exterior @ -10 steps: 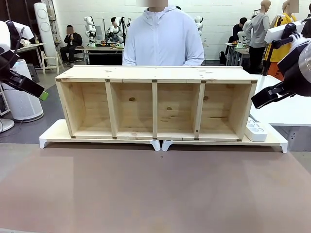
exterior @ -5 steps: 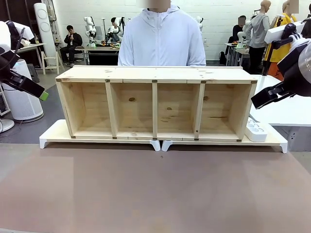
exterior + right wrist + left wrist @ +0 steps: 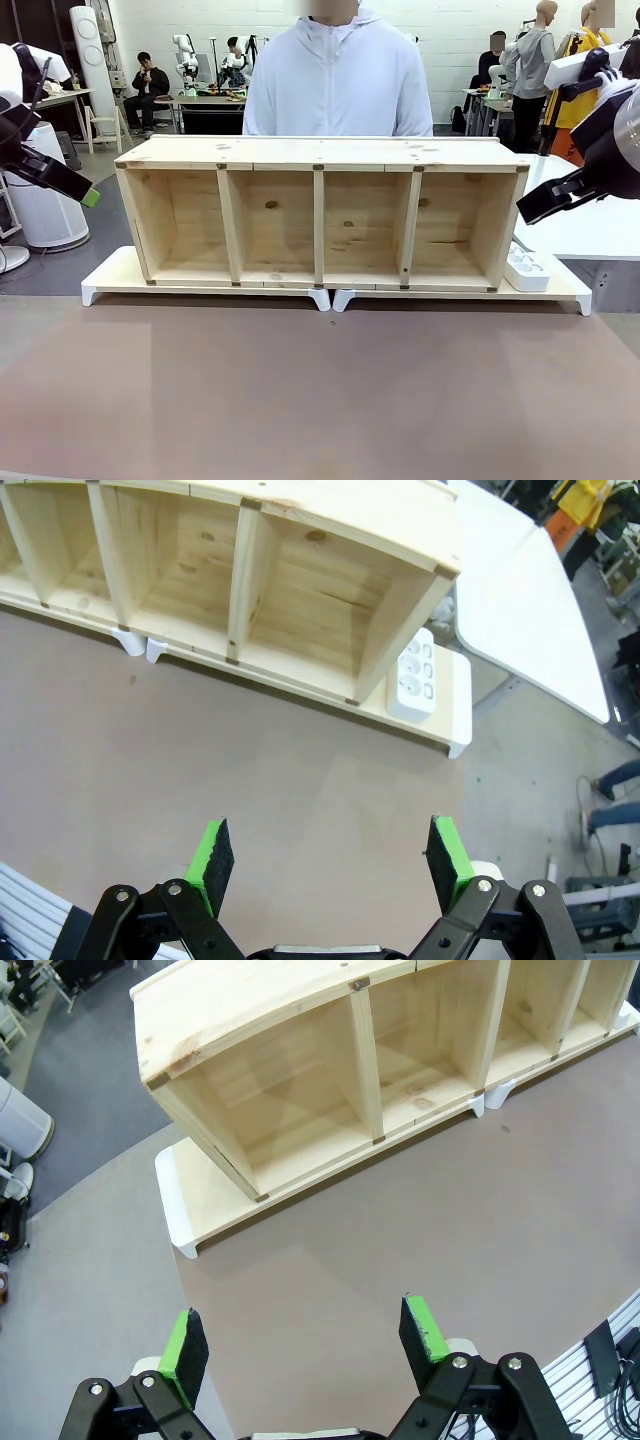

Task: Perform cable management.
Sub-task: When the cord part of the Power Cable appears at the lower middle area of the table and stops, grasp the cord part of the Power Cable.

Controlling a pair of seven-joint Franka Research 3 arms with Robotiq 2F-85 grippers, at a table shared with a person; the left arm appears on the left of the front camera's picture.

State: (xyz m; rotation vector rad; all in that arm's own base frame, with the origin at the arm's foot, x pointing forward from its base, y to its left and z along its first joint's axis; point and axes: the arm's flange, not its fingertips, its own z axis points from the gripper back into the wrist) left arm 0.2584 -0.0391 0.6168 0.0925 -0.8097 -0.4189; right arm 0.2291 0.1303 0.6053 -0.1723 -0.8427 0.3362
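One cable, black power cord with plug: the task's own item. Its whereabouts cannot be told at this moment.

One power strip [image 3: 417,672], white, multi-socket: lies flat on the right-hand base board [image 3: 565,285], just beside the shelf's right end wall. Its sockets look unoccupied in the right wrist view.

One shelf unit [image 3: 320,150], pale wood: four open compartments side by side, all bare. It stands on two pale wood base boards that meet at the middle.

One tabletop [image 3: 320,400], brown: bare in front of the shelf.

One left gripper [image 3: 300,1310]: fingers spread wide, grasping nothing. It is held high over the table's left end, well apart from the shelf.

One right gripper [image 3: 330,825]: fingers likewise released, nothing between the green pads. It is raised over the table's right end, with the power strip ahead of it.

One person [image 3: 335,80]: stands at the far side, directly behind the shelf. The hands are hidden by it.

Step in hand, as judged: the very start, with both arms parked at the ready and no handling begun.

Next move, as judged: the cord must first be found or brought within reach, probably by the person. A gripper would then need to come down and centre the thin, limp cord between its pads. The fingers would have to close nearly all the way before any routing towards the strip or shelf.
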